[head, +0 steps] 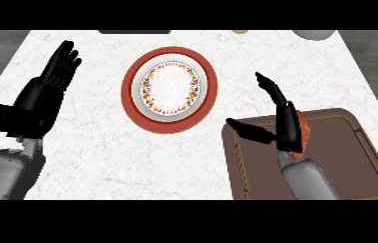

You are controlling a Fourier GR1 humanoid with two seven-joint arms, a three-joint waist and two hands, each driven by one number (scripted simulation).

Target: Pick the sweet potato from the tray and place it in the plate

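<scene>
My right hand (284, 122) hung over the far-left part of the brown tray (347, 152), fingers straight and pointing away from me, thumb spread wide toward the plate, gripping nothing. The sweet potato (303, 132) lay on the tray directly beneath and just to the right of that hand, only a narrow orange strip of it showing past my palm and wrist. Its long axis ran nearly away from me, roughly in line with my forearm, one end near my fingers' base and the other tucked by the grey wrist; I could not tell whether my palm touched it. What showed was a bright orange-red skin, smooth, tapering toward the nearer end. The plate (169, 90), red-rimmed with a white centre and a ring of small flecked decoration, sat on the pale marbled counter (96, 152) to the left of my right hand and a little beyond it, apart from the tray. My left hand (59, 69) rested open, fingers up, near the counter's left edge, well apart from the plate.
</scene>
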